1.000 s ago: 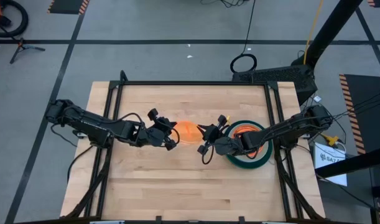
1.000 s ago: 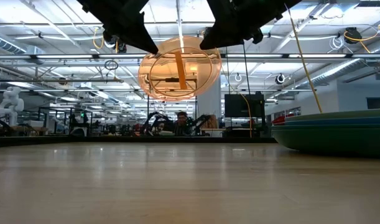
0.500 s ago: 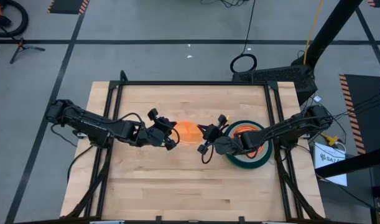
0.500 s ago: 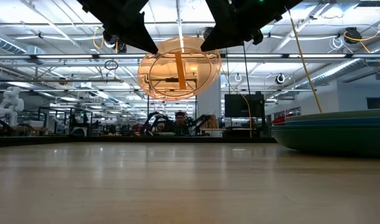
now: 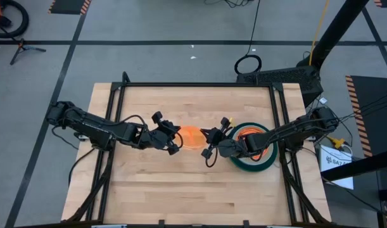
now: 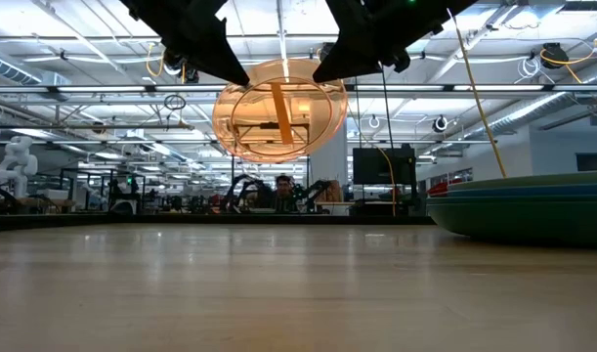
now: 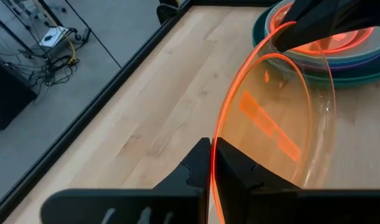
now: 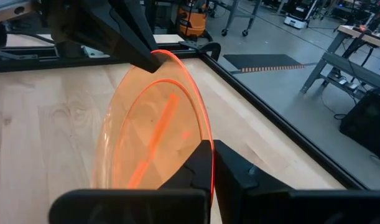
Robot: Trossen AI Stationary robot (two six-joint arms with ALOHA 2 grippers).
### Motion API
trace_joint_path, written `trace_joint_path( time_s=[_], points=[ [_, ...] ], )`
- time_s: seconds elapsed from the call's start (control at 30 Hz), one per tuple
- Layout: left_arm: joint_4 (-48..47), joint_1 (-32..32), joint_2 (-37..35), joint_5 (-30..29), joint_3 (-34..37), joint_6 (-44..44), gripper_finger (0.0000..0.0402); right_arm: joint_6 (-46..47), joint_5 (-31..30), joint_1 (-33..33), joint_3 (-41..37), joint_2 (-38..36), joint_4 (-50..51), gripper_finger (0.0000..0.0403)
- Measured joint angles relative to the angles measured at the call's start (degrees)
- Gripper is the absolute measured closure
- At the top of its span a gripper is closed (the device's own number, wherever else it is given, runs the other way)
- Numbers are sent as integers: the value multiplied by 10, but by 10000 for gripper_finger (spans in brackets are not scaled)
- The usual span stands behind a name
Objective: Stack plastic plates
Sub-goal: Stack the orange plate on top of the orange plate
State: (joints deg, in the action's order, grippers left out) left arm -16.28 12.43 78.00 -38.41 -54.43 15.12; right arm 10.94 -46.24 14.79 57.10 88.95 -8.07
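Currently handing over orange plate (image 5: pixel 192 137) mid-air, beside plate stack (image 5: pixel 253 163): left gripper (image 5: pixel 175 140) and right gripper (image 5: pixel 208 143) both pinching rim. Next: left releasing, right carrying to stack.

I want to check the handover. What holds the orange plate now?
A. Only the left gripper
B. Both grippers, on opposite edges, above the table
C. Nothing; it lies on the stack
B: the left gripper and the right gripper each pinch the rim of the orange plate, which hangs above the table.
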Motion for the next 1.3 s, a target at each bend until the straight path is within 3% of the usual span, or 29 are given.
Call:
trace_joint_path(
  time_s=[1.3],
  points=[
    [-19,-3,0,53,0,2,368,3,1,1,0,0,28,403]
  ],
)
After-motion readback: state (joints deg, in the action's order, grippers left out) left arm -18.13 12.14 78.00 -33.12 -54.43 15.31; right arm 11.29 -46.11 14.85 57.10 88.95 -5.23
